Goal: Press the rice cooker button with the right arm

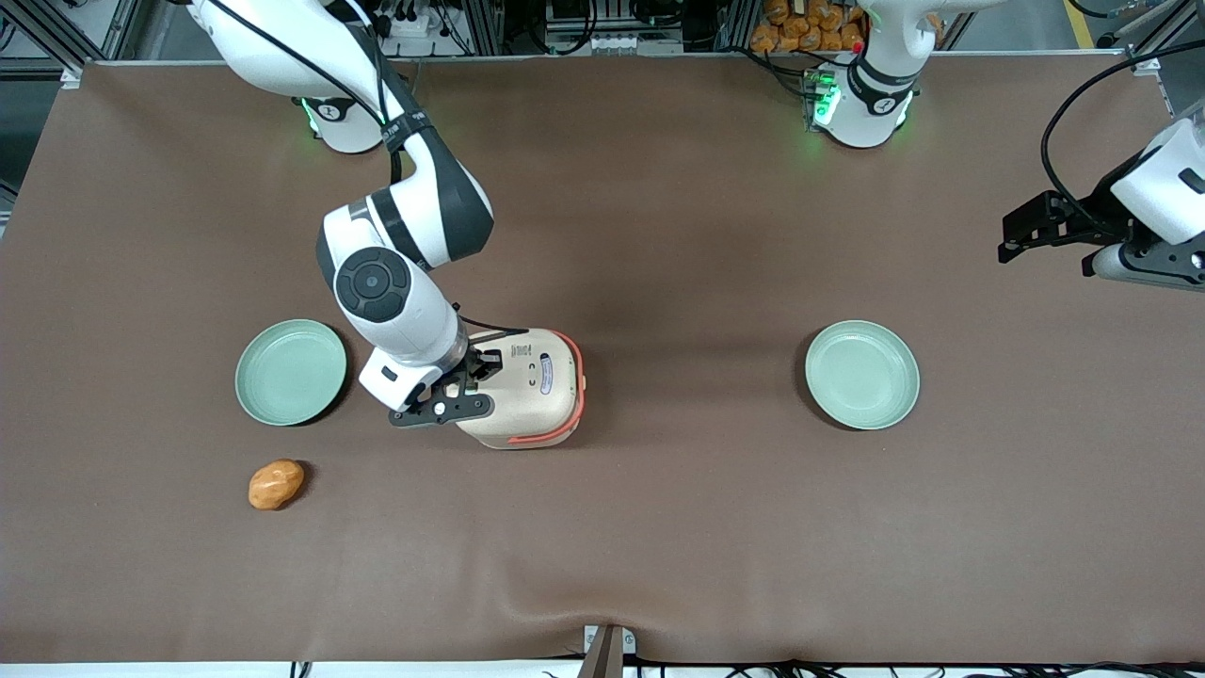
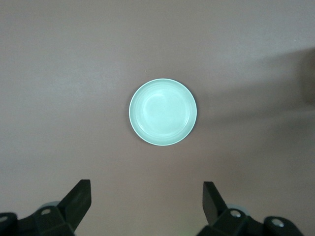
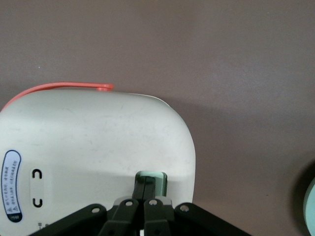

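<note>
While the right arm reaches down over the brown surface, its end effector sits directly on the cream lid of the rice cooker, at the lid's edge nearest the working arm's end of the surface. The two black fingers are clenched together with no gap between them, and their tips touch a small pale green button set into the lid. They grip nothing. The cooker's coral-orange handle band runs along the edge of the cooker farthest from the end effector, and a small oval label and two dark printed marks lie on the lid beside the fingers.

One pale green plate lies just beside the end effector, toward the working arm's end of the surface. A small orange-brown object lies nearer the front camera than that plate, apart from it and from the end effector. A second pale green plate lies well apart from the end effector, past the cooker toward the parked arm's end, and holds nothing.
</note>
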Robot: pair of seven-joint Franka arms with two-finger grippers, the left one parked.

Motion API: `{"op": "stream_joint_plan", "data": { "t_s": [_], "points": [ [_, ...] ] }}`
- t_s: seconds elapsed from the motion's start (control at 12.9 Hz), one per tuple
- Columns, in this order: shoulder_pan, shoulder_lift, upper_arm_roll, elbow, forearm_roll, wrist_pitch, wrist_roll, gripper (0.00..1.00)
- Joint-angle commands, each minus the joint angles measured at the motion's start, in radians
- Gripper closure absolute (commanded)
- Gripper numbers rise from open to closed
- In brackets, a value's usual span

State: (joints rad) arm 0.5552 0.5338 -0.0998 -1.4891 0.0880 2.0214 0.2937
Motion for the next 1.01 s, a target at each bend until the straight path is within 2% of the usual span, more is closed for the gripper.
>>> {"op": "stream_joint_plan", "data": {
  "t_s": [0.0,0.08,0.23,0.31,0.39,0.54,0.62,0.93],
  "points": [
    [0.000,-0.014,-0.011,0.009,-0.019,0.019,0.010,1.00],
    [0.000,-0.038,-0.009,0.010,-0.010,0.008,0.010,1.00],
    [-0.008,-0.084,-0.009,0.024,-0.007,-0.015,0.007,0.94],
    [-0.009,-0.101,-0.012,0.045,-0.007,-0.065,0.007,0.85],
    [-0.008,-0.115,-0.015,0.082,-0.013,-0.132,0.007,0.72],
    [-0.036,-0.135,-0.032,0.162,-0.017,-0.292,-0.001,0.32],
    [-0.058,-0.158,-0.034,0.185,-0.014,-0.352,-0.002,0.00],
    [-0.159,-0.313,-0.041,0.187,-0.024,-0.518,-0.004,0.00]
  ]
}}
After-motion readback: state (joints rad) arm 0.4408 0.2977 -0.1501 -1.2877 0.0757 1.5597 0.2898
